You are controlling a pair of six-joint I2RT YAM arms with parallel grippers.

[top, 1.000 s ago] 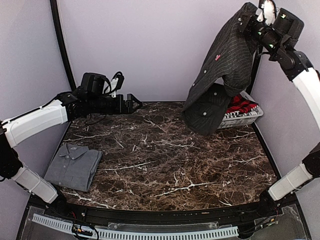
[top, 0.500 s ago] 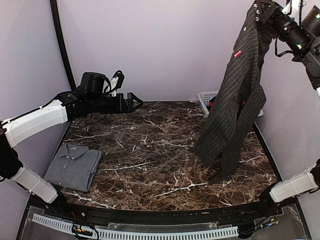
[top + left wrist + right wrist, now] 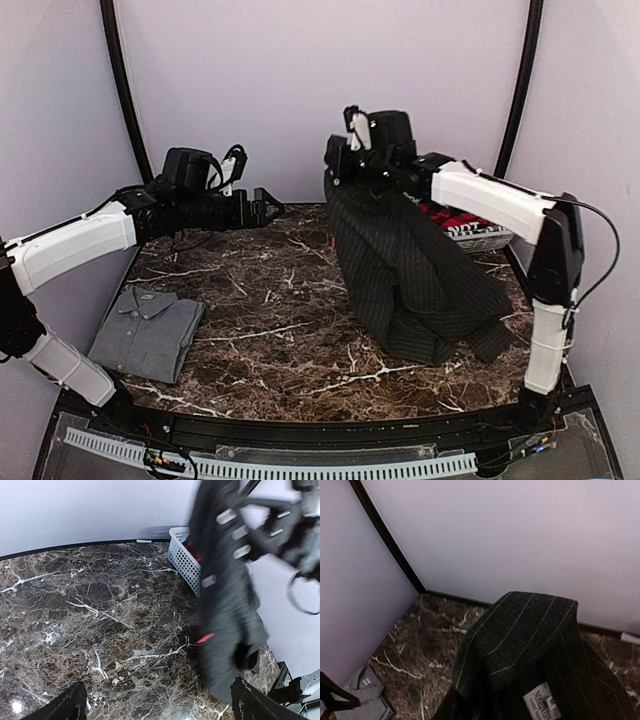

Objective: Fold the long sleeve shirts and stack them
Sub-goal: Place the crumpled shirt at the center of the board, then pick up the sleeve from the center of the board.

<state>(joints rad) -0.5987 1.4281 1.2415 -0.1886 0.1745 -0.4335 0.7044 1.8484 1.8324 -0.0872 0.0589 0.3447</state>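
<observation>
My right gripper [image 3: 343,170] pinches the pinstriped shirt [image 3: 410,270] at far centre, its tail heaped on the right. The left gripper [image 3: 266,205] is spread wide. Letting go here risks a crumpled heap that's awkward to flatten.

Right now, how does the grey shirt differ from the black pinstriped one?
The grey shirt lies folded flat and untouched; the black pinstriped shirt is unfolded, hanging from the right gripper. The grey shirt is plain, the black one striped. Both touch the marble table.
</observation>
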